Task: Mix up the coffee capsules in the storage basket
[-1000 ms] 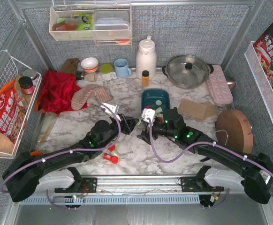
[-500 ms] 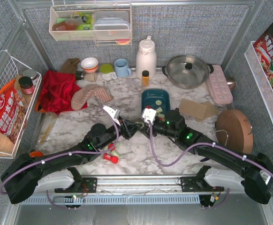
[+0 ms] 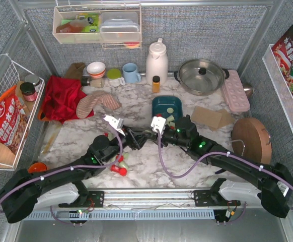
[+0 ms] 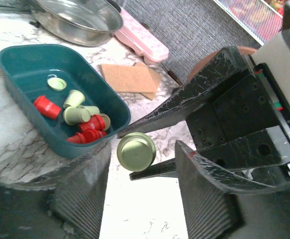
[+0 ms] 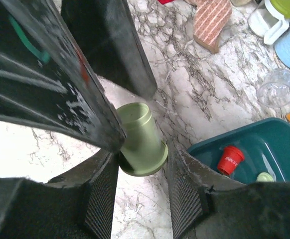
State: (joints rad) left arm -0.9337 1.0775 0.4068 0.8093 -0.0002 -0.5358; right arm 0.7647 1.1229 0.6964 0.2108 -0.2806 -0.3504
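Observation:
The dark teal storage basket (image 3: 176,101) sits at mid-table and holds several red and mint-green coffee capsules (image 4: 84,122). It also shows in the left wrist view (image 4: 15,55) and the right wrist view (image 5: 269,132). My right gripper (image 5: 142,160) is shut on a green capsule (image 5: 140,137), held well above the marble, left of the basket. My left gripper (image 4: 142,149) is open, its jaws wide on either side of that capsule (image 4: 136,151) without touching it. The two grippers meet tip to tip (image 3: 141,137). A few loose red and green capsules (image 3: 119,166) lie beside the left arm.
A red cloth (image 3: 61,98) and a striped mitt (image 3: 93,105) lie at the left. A white thermos (image 3: 156,60), a steel pan (image 3: 202,75), a pink tray (image 3: 235,91), a cork pad (image 3: 209,117) and a wooden board (image 3: 251,138) are behind and to the right.
My right gripper has closed on the green capsule. My left arm has shifted slightly back and to the left, its jaws open around the capsule.

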